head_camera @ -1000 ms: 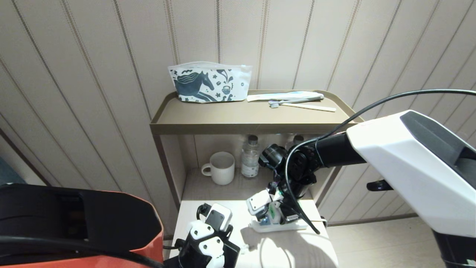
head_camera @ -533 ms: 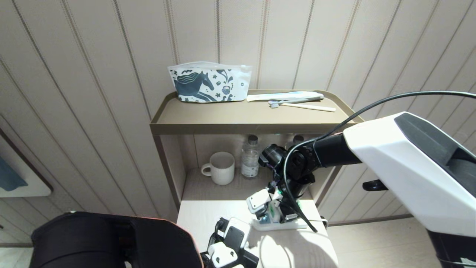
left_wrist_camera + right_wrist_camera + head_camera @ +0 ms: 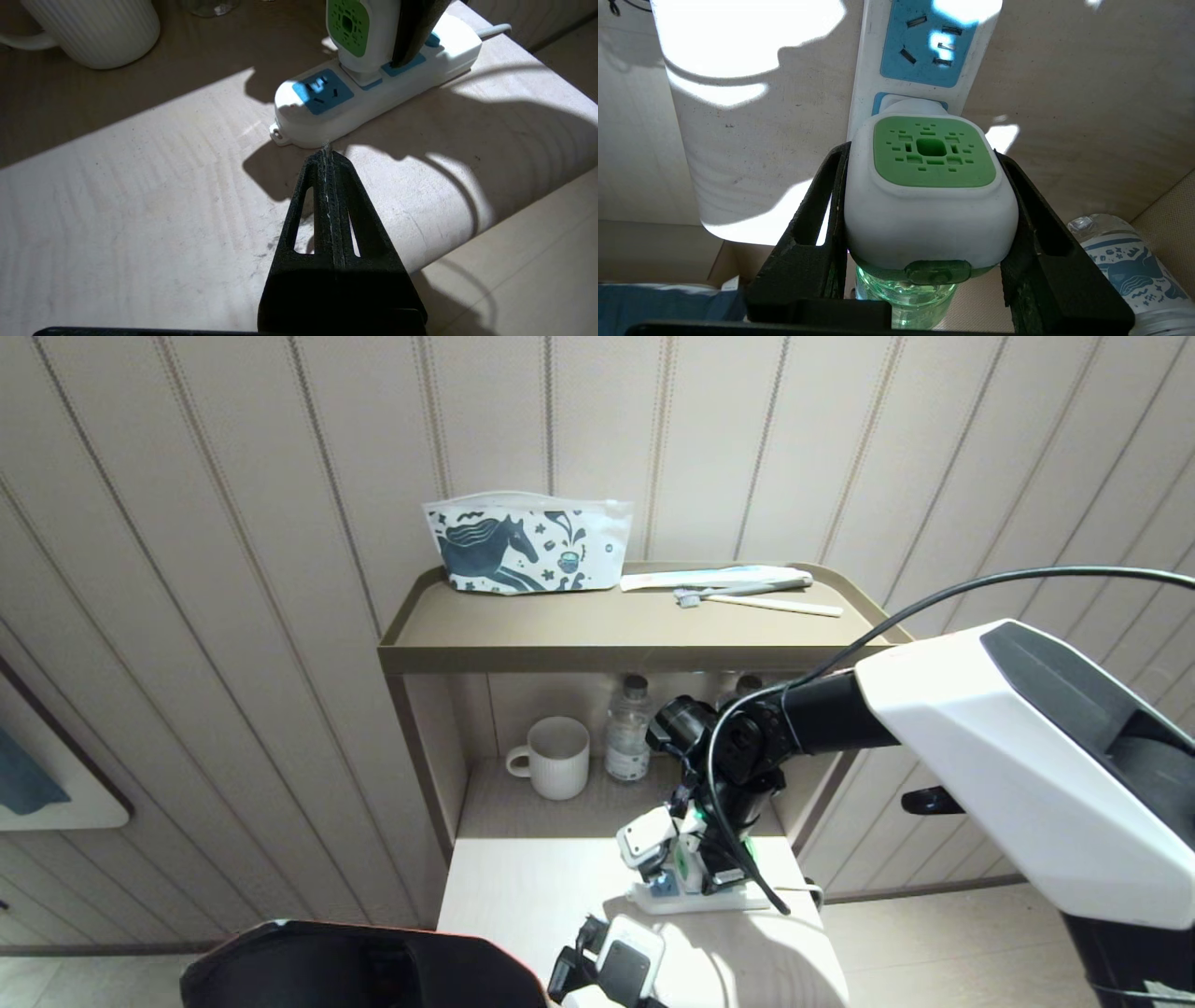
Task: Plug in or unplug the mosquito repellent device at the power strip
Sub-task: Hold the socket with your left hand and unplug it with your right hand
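The mosquito repellent device (image 3: 929, 200), a white head with a green face and a clear green bottle below, stands in the middle socket of the power strip (image 3: 866, 70). My right gripper (image 3: 922, 154) is shut on the device's white head, one black finger on each side. In the head view the device (image 3: 686, 861) and the power strip (image 3: 747, 899) lie at the right of the low pale table. My left gripper (image 3: 327, 150) is shut and empty, hovering over the table just in front of the power strip's (image 3: 299, 121) near end.
A white mug (image 3: 553, 758) and a water bottle (image 3: 628, 728) stand on the shelf behind the table. Another bottle (image 3: 1125, 261) is close beside the device. A horse-print pouch (image 3: 523, 546) and a toothbrush (image 3: 756, 602) lie on the top shelf. The strip's cord (image 3: 803, 889) runs off the table's right edge.
My left arm has swung right and sunk in the head view, bringing its gripper closer to the strip. The right gripper has stayed on the device.
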